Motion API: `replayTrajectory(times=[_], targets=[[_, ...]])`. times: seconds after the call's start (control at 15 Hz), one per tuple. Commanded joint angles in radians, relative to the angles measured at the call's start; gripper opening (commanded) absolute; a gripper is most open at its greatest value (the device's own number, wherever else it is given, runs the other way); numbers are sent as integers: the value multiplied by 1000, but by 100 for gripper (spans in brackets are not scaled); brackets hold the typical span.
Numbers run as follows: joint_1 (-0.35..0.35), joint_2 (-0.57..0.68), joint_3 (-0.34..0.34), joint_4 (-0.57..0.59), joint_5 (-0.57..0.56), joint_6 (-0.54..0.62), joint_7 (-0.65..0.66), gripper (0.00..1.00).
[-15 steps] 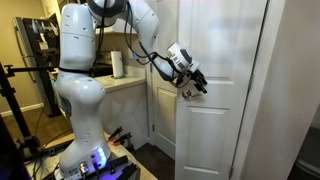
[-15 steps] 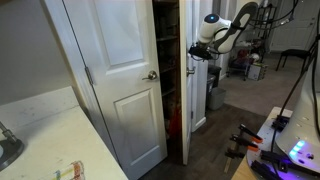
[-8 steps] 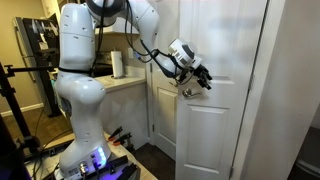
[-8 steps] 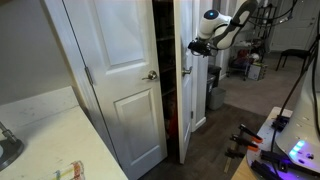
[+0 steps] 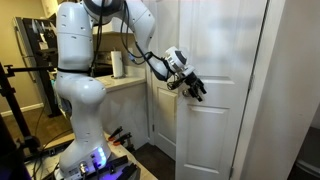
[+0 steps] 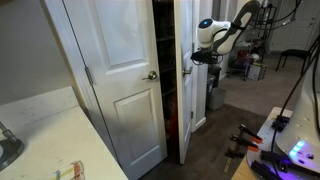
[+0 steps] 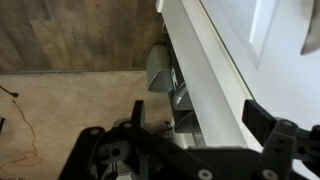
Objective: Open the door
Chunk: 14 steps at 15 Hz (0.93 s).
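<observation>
Claw: found at the left edge of the door, at handle height, on the end of the white Panda arm. In the wrist view the two dark fingers stood wide apart, both in front of the door. The left finger was clear of the door. Contact at the right finger could not be determined. Claw recorded as released, nothing grasped.

Door: tall white panelled leaf. In an exterior view it appeared nearly edge-on, standing ajar, with a dark gap between it and the twin leaf. The claw was at that free edge, at upper-panel height. The twin leaf's silver handle sat at its right edge, apart from the claw.

Bins: in the wrist view grey waste bins stood on the floor beyond the door's edge.

Surroundings: a paper towel roll stood upright on the counter behind the arm.
</observation>
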Motion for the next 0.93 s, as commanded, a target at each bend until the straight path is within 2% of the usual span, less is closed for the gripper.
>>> replayTrajectory(times=[0.0,0.2,0.47,0.87], targets=[[-109,-89,178,-106,68,-105,-80,100],[-145,-118,283,-169,160,-162,-179,100],[-145,-110,392,-220,383,-131,-388,100],[-95,-85,516,-167,624,-128,-615,100]])
